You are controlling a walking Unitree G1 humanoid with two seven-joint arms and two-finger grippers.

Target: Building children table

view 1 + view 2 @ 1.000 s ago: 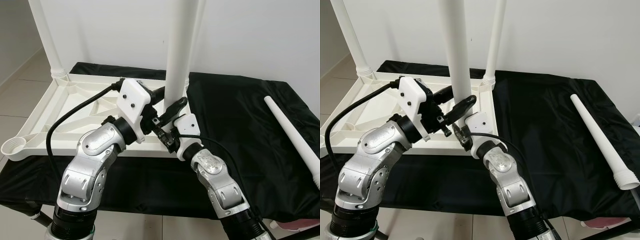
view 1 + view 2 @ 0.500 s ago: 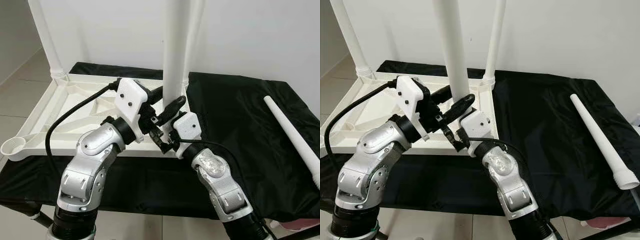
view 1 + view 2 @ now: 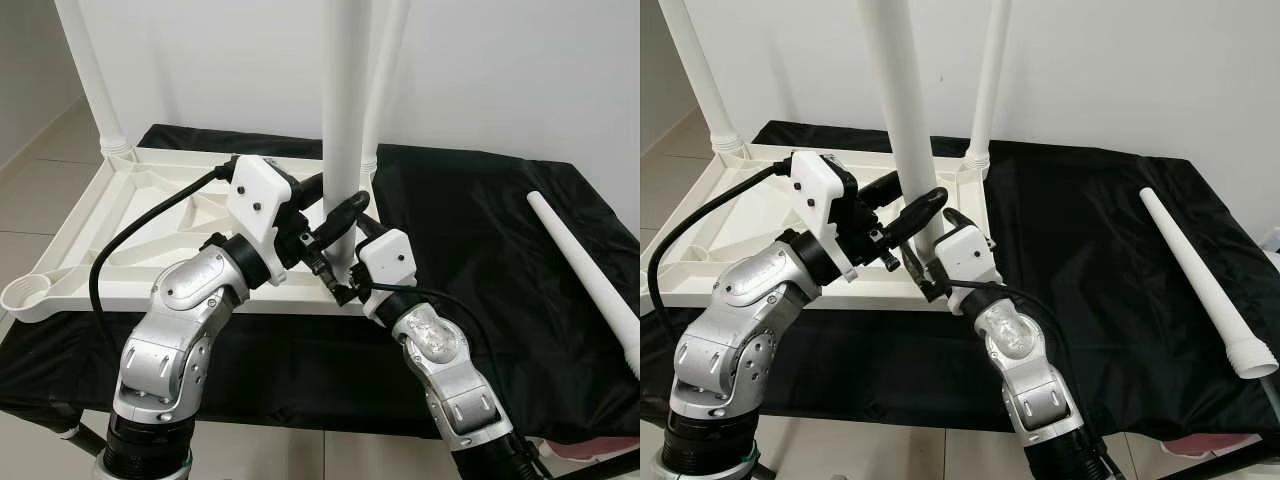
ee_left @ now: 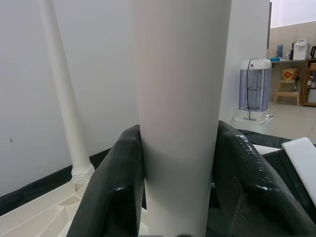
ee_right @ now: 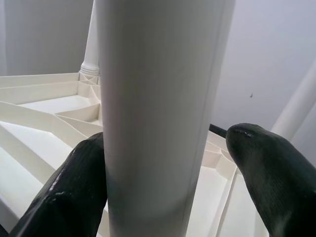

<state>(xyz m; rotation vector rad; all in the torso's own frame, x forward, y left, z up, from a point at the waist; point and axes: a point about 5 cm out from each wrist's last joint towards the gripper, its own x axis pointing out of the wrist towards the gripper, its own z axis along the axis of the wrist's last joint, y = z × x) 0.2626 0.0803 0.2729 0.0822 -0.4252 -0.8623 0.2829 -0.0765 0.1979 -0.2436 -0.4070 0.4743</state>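
Note:
An upturned white tabletop [image 3: 75, 225] lies on a black-covered bench. White legs stand in its far-left corner [image 3: 95, 80] and far-right corner [image 3: 988, 80]. A third white leg [image 3: 345, 100] stands upright over the near-right corner. My left gripper [image 3: 335, 203] is shut on it; in the left wrist view both fingers [image 4: 113, 187] press its sides. My right gripper [image 3: 347, 262] sits lower on the same leg and is open. In the right wrist view one finger [image 5: 74, 192] touches the leg [image 5: 158, 113] and the other [image 5: 266, 168] stands off with a gap.
A loose white leg [image 3: 590, 275] lies on the black cloth [image 3: 470, 230] at the right, near the bench edge. The tabletop's near-left corner has a bare round socket [image 3: 28, 292]. A white wall rises close behind the bench.
The held leg has swung from a slight tilt to upright and shifted a little left. My right gripper has risen along it and moved right. The left gripper has kept its hold.

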